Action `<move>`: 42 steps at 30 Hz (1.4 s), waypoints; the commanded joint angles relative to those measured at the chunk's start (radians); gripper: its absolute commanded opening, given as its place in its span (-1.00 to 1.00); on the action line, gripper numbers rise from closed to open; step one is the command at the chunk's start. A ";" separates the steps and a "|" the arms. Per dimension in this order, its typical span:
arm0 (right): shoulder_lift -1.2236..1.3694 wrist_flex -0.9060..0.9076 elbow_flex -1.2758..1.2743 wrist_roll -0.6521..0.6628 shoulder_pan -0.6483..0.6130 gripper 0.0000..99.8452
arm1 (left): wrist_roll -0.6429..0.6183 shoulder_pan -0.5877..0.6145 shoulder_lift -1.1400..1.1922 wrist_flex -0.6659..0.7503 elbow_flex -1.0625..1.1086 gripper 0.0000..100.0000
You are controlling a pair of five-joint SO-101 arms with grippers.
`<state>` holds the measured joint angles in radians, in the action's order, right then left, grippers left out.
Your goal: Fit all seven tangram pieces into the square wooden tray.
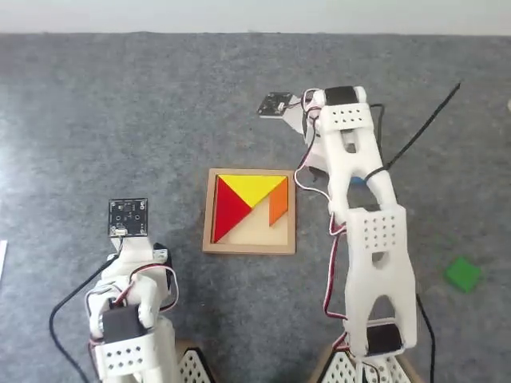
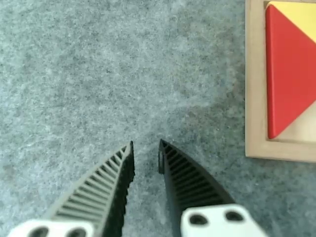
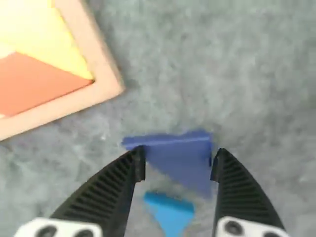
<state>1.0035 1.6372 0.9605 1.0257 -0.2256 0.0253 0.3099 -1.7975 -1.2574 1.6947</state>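
Left end effector point(image 2: 145, 144) ajar, right point(image 3: 178, 154) wide

The left gripper point(image 2: 146, 148), tips slightly apart, hangs over grey felt point(image 2: 98, 74) beside the wooden tray point(image 2: 254, 98). Inside the tray, a red triangle point(image 2: 289, 74) touches a yellow piece point(image 2: 301, 12).

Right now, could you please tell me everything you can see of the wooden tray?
The wooden tray is square, pale and unpainted-looking, with a raised rim around a shallow floor. It lies flat near the middle of the grey mat. Inside, a red triangle sits along one side, a yellow triangle fills the far edge, and an orange piece rests against the opposite side. The near part of the floor is bare wood. Nothing else touches it.
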 commanded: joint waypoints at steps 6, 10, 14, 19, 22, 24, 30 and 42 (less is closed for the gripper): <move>0.209 0.157 0.353 0.126 0.015 -0.54 | 0.002 0.000 -0.018 -0.003 -0.012 -0.84; 0.225 0.162 0.341 0.183 0.039 -0.54 | 0.002 0.000 -0.018 -0.003 -0.012 -0.84; 0.182 0.163 0.227 0.210 0.050 -0.54 | 0.002 0.000 -0.018 -0.003 -0.012 -0.84; 0.022 0.162 0.014 0.155 0.048 -0.54 | 0.002 0.000 -0.018 -0.003 -0.012 -0.84; -0.084 0.160 -0.103 0.063 0.033 -0.54 | 0.002 0.000 -0.018 -0.003 -0.012 -0.84; -0.140 0.159 -0.187 0.005 0.025 -0.54 | 0.002 0.000 -0.018 -0.003 -0.012 -0.84; -0.302 0.157 -0.333 -0.057 -0.024 -0.54 | 0.002 0.000 -0.018 -0.003 -0.012 -0.84; -0.587 0.117 -0.531 0.161 -0.010 -0.53 | 0.002 0.000 -0.018 -0.003 -0.012 -0.84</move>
<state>0.5263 1.7568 0.4603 1.1086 -0.2455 0.0253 0.3115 -1.7975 -1.2574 1.6947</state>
